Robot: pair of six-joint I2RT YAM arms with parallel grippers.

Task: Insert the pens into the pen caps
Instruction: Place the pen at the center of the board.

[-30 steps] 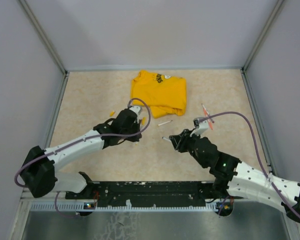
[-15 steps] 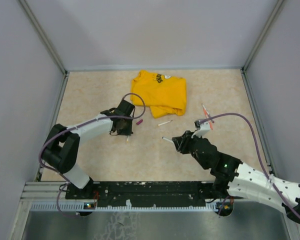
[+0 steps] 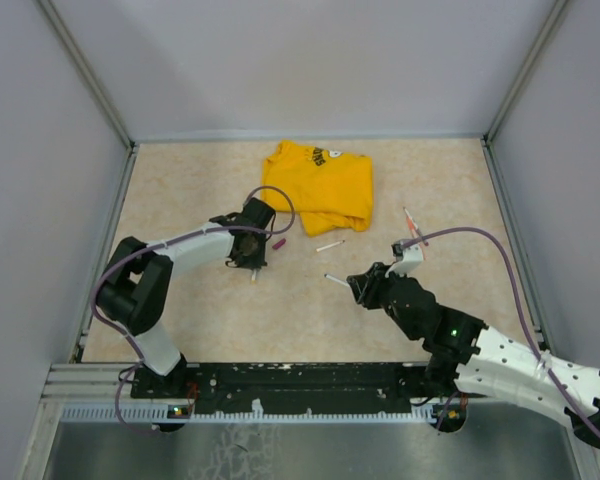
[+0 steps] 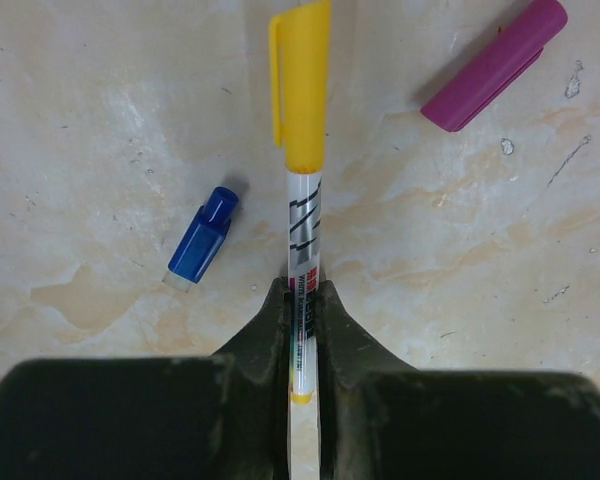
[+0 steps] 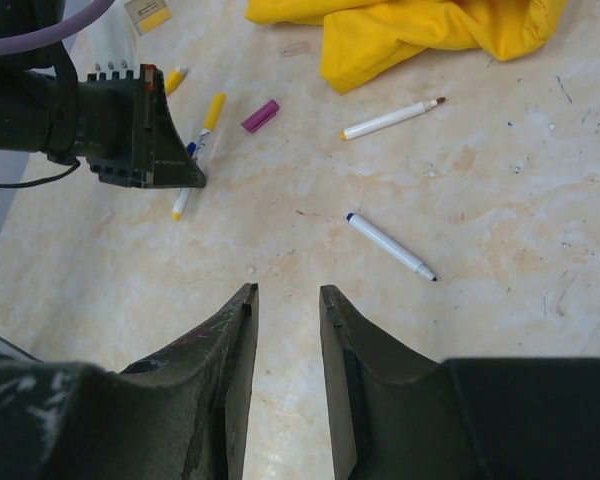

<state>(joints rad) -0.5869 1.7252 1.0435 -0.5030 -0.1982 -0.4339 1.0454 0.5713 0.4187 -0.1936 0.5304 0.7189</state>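
Observation:
My left gripper [image 4: 302, 290] is shut on a white pen [image 4: 303, 235] that lies low on the table with a yellow cap [image 4: 302, 85] on its front end. A blue cap [image 4: 203, 235] lies just left of it, and a magenta cap [image 4: 495, 63] lies at the far right. In the top view, my left gripper [image 3: 252, 255] is near the magenta cap [image 3: 278, 243]. My right gripper [image 5: 287, 292] is open and empty above the table. A blue-ended pen [image 5: 390, 245] and a dark-tipped pen [image 5: 392, 118] lie ahead of it, both uncapped.
A folded yellow T-shirt [image 3: 320, 185] lies at the back middle of the table. Red-tipped pens [image 3: 412, 222] lie at the right, behind my right arm. A small yellow-orange piece [image 5: 175, 78] lies beyond the left gripper. Grey walls close in three sides.
The left arm has folded back at the elbow, and its gripper has shifted a little left and down towards the table, uncovering the magenta cap. The right gripper has barely moved.

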